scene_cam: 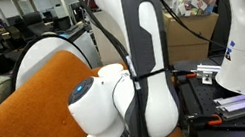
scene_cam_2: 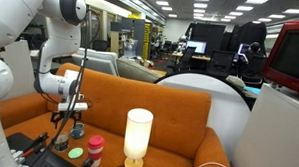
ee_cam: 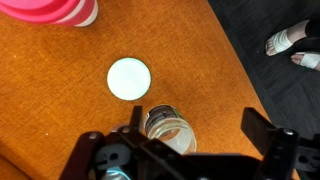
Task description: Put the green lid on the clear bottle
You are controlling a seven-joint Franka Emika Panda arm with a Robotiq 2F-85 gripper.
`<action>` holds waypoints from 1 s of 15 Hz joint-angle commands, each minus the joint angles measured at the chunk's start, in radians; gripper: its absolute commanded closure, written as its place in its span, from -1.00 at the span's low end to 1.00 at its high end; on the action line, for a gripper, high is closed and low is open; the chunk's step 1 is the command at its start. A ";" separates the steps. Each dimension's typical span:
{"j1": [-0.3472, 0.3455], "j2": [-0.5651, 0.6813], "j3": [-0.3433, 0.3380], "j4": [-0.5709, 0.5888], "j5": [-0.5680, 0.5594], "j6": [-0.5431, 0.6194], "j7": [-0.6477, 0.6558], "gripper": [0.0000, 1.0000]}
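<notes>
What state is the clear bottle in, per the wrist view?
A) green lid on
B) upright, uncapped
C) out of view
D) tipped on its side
B: the bottle stands on the orange surface with its open mouth facing the camera and no lid on it, between the fingers of the open gripper.

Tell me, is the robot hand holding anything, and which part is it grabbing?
Nothing is held. In the wrist view the gripper is wide open and empty, with the clear bottle showing below, between its jaws.
</notes>
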 commanded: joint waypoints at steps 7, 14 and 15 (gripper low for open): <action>-0.023 0.014 0.018 0.017 -0.020 -0.006 0.007 -1.00; -0.016 0.125 0.022 0.107 -0.034 0.037 -0.010 -1.00; -0.004 0.147 0.010 0.118 -0.044 0.053 -0.001 -1.00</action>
